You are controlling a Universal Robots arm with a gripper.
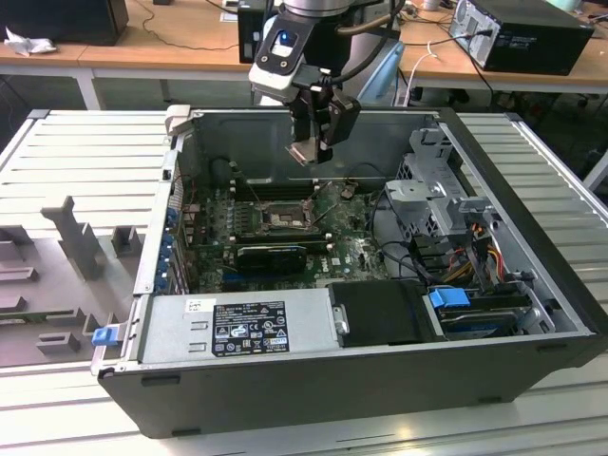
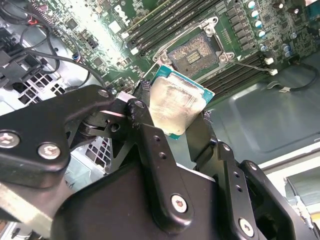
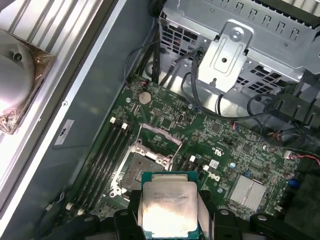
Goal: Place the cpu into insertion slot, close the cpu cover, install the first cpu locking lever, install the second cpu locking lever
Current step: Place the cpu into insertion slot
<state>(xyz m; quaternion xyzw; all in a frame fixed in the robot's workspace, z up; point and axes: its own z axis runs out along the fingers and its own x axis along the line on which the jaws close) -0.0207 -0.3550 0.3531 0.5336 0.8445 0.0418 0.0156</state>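
My gripper [image 1: 312, 150] hangs above the open computer case, shut on the cpu [image 1: 309, 152], a small pale square chip. Both wrist views show the cpu [image 2: 175, 102] [image 3: 167, 207] clamped by its edges between the black fingers [image 2: 142, 117], its silvery face showing. The insertion slot [image 1: 280, 217] lies below on the green motherboard, with a dark open centre [image 2: 195, 52] [image 3: 137, 170] and nothing in it. A thin grey frame, the cpu cover [image 3: 160, 135], stands raised at one side of the slot. The cpu is well above the slot and touches nothing but the fingers.
A long black graphics card [image 1: 271, 255] lies just in front of the slot. Memory slots [image 2: 165, 20] flank it. A metal drive cage [image 1: 432, 190] with loose cables sits at the exterior view's right, and the power supply [image 1: 237, 328] at the front. Case walls [image 1: 180, 152] surround the board.
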